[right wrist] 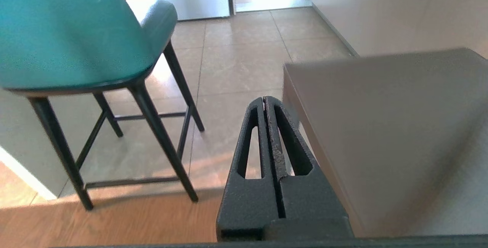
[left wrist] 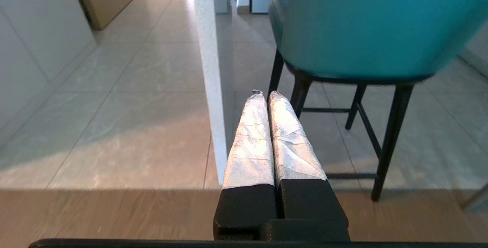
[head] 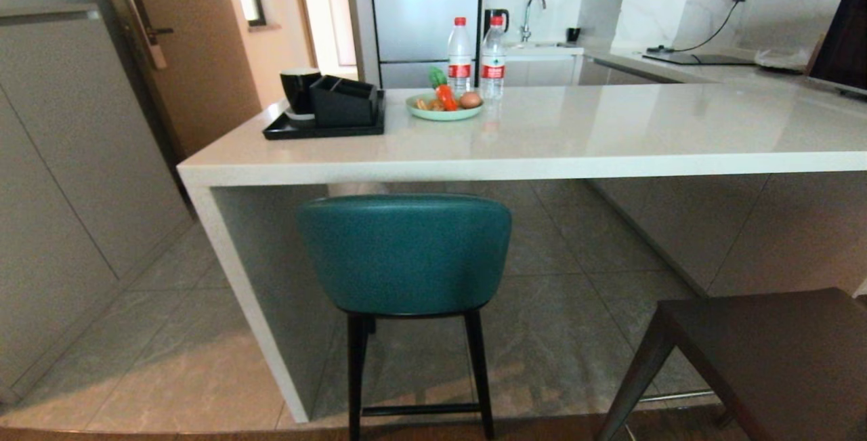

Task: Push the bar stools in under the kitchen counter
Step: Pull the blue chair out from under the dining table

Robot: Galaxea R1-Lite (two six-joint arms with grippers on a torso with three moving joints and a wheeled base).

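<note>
The teal bar stool [head: 405,255] is standing upright on thin black legs ahead of both grippers, its curved back facing them. From the left gripper [left wrist: 266,96], whose wrapped fingers are pressed together, it is sitting ahead and to the right; from the right gripper [right wrist: 265,100], fingers also together, ahead and to the left. The dark-grey bar stool [right wrist: 385,126] is sitting just beside the right gripper's tips. The kitchen counter [head: 542,156], a glossy white slab, is spanning above and beyond the teal back, its white end leg [left wrist: 209,69] standing just ahead of the left gripper.

I see the teal stool [head: 405,255] tucked partly under the white counter [head: 542,156]. The dark stool [head: 772,360] stands to my right, out from the counter.
</note>
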